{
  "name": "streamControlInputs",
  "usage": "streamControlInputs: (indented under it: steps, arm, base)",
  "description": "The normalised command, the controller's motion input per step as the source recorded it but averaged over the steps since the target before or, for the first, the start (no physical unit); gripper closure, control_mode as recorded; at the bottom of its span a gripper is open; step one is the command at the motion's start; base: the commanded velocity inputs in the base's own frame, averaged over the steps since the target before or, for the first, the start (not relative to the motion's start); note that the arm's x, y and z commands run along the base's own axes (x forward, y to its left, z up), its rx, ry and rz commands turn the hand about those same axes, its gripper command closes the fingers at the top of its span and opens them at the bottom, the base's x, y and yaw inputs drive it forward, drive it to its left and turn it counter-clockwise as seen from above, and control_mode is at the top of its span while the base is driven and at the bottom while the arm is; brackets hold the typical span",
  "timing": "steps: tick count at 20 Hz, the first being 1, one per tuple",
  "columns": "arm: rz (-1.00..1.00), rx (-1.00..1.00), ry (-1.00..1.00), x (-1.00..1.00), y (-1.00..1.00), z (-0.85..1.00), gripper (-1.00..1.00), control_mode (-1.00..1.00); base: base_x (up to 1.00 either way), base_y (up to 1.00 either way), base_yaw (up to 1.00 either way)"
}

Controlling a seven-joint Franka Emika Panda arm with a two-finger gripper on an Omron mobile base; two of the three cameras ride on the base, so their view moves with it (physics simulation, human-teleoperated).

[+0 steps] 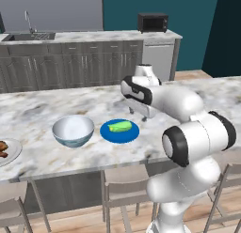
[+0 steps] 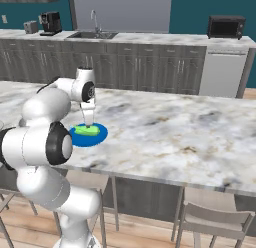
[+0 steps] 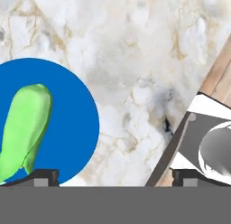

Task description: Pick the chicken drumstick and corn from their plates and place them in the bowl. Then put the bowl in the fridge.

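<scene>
Left base view is showing the marble counter [image 1: 56, 110] with the bowl [image 1: 73, 130] standing near its front edge. Just to the right of the bowl, the blue plate [image 1: 119, 132] is carrying the corn [image 1: 120, 127], which is lying on its side. At the left edge of this view, the pale plate [image 1: 9, 152] is holding the chicken drumstick [image 1: 3, 150], only partly visible. The gripper [image 2: 88, 123] is hanging over the counter, close above the back rim of the blue plate and not touching the corn. Its fingers [image 3: 43, 177] are standing wide apart with nothing between them. A microwave [image 1: 152, 22] is sitting on the rear counter [image 1: 94, 37], above the dishwasher.
</scene>
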Motion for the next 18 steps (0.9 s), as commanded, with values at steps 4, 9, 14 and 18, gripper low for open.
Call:
streamControlInputs:
  steps: [4, 9, 14, 18]
  arm:
    - [0.0, 0.02, 0.06, 0.36, 0.1, -0.29, -1.0, -1.0]
    - [0.0, 0.05, 0.0, 0.3, 0.09, -0.33, -1.0, -1.0]
    - [0.0, 0.03, 0.0, 0.22, 0.08, -0.35, -1.0, -1.0]
    - [0.0, 0.02, 0.0, 0.16, 0.09, -0.35, -1.0, -1.0]
  base:
    - [0.0, 0.0, 0.0]
    - [0.0, 0.0, 0.0]
    - [0.0, 0.0, 0.0]
    - [0.0, 0.0, 0.0]
